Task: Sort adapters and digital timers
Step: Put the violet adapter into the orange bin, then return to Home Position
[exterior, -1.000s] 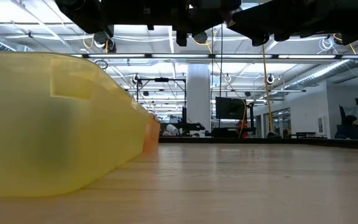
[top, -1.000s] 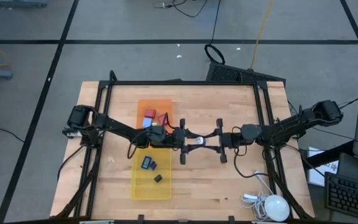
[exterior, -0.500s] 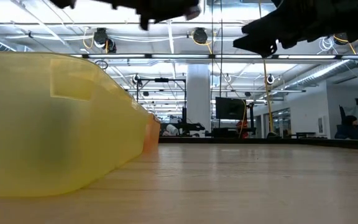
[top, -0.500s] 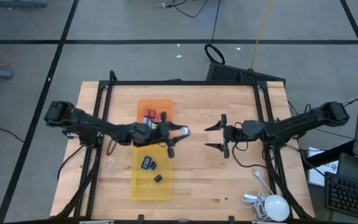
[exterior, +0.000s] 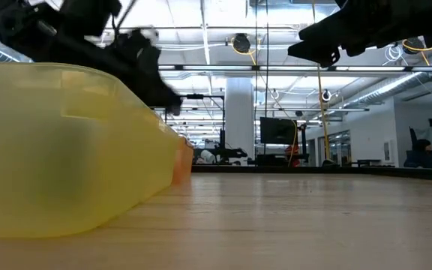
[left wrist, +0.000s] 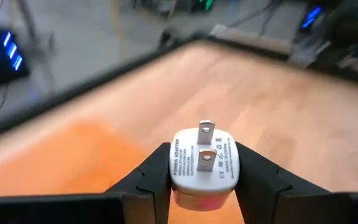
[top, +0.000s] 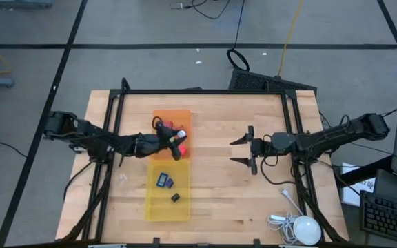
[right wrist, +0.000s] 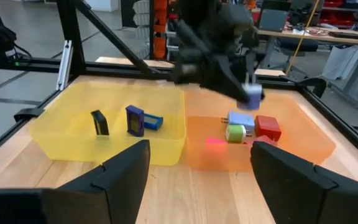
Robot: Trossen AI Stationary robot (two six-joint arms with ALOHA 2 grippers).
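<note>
A white adapter [left wrist: 202, 163] with two metal prongs and a pinkish underside sits in my shut left gripper [top: 179, 141], which hangs over the orange tray [top: 163, 116]. In that tray lie a light blue adapter [right wrist: 241, 118], a green one [right wrist: 235, 132] and a red one [right wrist: 268, 127]. The yellow tray [top: 158, 210] next to it holds a blue digital timer [right wrist: 135, 119] and a black one [right wrist: 99, 122]. My right gripper [top: 242, 150] stands open and empty above the table's middle right. My left gripper pinches the white adapter by its two opposite side faces [left wrist: 174, 167] between its two fingers. The pronged face points toward the wrist camera. The adapter [right wrist: 252, 94] is lifted clear above the orange tray.
A white round device with a cable [top: 304, 229] lies at the table's near right corner. A black frame [top: 295, 131] runs round the table's edges. Bare wood [top: 240, 200] lies between the trays and the right arm.
The two grippers met at the table's middle on the white adapter. My right gripper opened, let go and drew back toward the right edge. My left gripper carried the adapter toward the left edge, until it was over the orange tray.
</note>
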